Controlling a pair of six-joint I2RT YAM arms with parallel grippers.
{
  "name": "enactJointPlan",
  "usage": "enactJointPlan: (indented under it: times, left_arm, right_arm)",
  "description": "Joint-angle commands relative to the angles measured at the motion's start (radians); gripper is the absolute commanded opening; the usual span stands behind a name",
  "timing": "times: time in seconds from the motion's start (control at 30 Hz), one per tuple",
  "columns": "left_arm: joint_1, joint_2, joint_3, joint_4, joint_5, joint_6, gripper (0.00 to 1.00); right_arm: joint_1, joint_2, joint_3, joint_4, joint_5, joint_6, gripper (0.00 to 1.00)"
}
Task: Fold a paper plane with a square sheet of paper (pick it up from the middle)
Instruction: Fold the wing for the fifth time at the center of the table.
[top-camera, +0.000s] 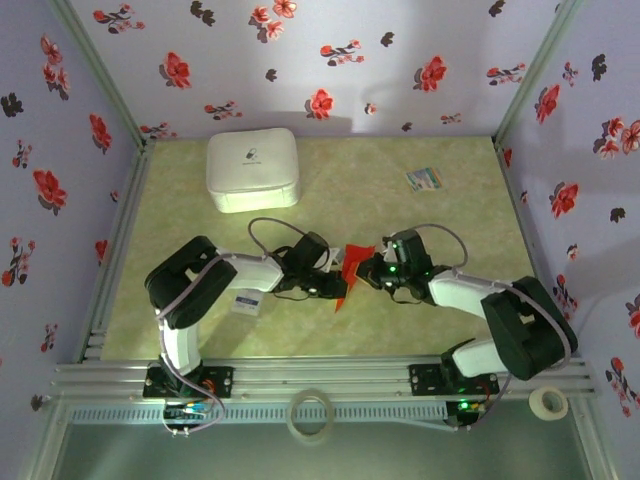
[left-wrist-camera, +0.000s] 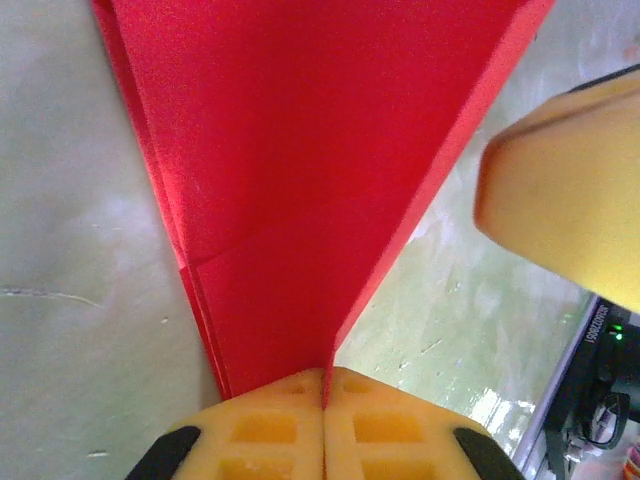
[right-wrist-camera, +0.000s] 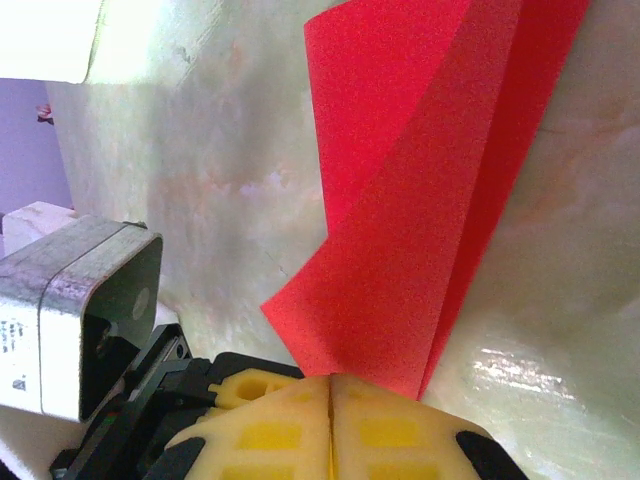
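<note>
The bright red sheet of paper (top-camera: 351, 262) is folded into layers with a pointed, plane-like shape and held up between the two arms at the table's middle front. My left gripper (top-camera: 336, 280) is shut on its left side; in the left wrist view the yellow pads (left-wrist-camera: 270, 430) pinch the narrow end of the red paper (left-wrist-camera: 300, 180) along a crease. My right gripper (top-camera: 366, 270) is shut near the other side. The right wrist view has the red paper (right-wrist-camera: 420, 200) passing behind the closed pads (right-wrist-camera: 400, 435). A yellow finger of the right gripper (left-wrist-camera: 570, 200) shows beside the paper.
A white box (top-camera: 252, 170) stands at the back left and a small multicoloured card (top-camera: 423, 179) lies at the back right. A small white packet (top-camera: 245, 303) lies by the left arm. Tape rolls (top-camera: 310, 415) (top-camera: 547, 402) rest on the front rail. Flowered walls enclose the table.
</note>
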Motion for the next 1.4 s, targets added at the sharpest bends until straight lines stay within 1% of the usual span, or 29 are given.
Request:
enactJointPlan:
  times: [0.0,0.27,0.4,0.57,0.8,0.9,1.1,1.37]
  left_arm:
    - [-0.002,0.057,-0.015,0.029,0.027,-0.038,0.06]
    - [0.017,0.059,-0.026,0.061,0.061,-0.085,0.06]
    - [0.025,0.058,-0.041,0.094,0.067,-0.11,0.05]
    - [0.032,0.068,-0.051,0.114,0.073,-0.139,0.05]
    - [0.046,0.084,-0.07,0.197,0.104,-0.197,0.03]
    - [0.048,0.09,-0.069,0.202,0.108,-0.208,0.02]
    - [0.05,0.091,-0.069,0.219,0.114,-0.22,0.01]
    - [0.051,0.098,-0.081,0.262,0.12,-0.251,0.0]
  right_arm:
    - [0.009,0.024,0.028,0.031,-0.007,-0.019,0.09]
    - [0.007,0.108,0.074,0.028,-0.012,-0.044,0.09]
    - [0.0,0.142,0.108,-0.02,-0.003,-0.077,0.09]
    - [-0.022,0.164,0.105,0.003,-0.015,-0.077,0.09]
    - [-0.04,0.149,0.098,0.0,-0.033,-0.082,0.09]
    - [-0.056,0.117,0.074,-0.005,-0.018,-0.083,0.1]
    - [-0.066,0.083,0.061,-0.016,-0.037,-0.086,0.1]
    - [-0.066,0.104,0.055,0.022,-0.076,-0.076,0.1]
